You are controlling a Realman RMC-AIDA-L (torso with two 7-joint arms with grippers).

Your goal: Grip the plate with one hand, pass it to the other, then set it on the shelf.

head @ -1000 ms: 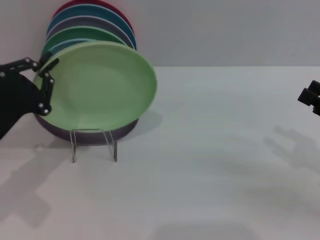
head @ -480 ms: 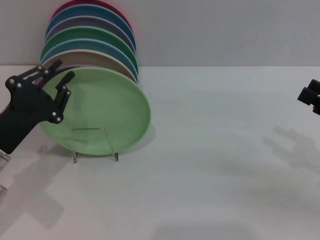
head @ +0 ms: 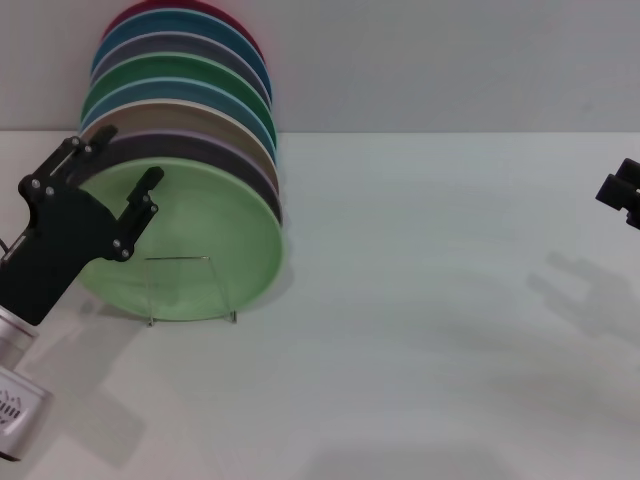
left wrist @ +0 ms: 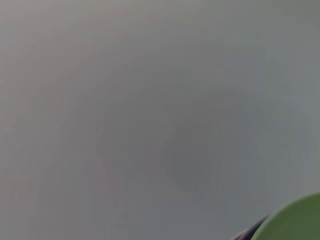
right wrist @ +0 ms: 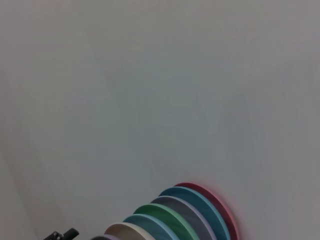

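Plate [head: 200, 245] is now leaning upright against the row of plates [head: 185, 90] on the shelf [head: 190, 290], lowered from a second ago, while the left gripper [head: 115, 185] is spreading open, releasing it.

1. A row of plates [head: 190, 90] stands on edge at the back left of the white tabletop [head: 430, 330].
2. From the back, the rims are red, teal, grey-lilac, green, blue, beige and dark purple.
3. A plain pale wall [head: 450, 60] rises behind the tabletop.
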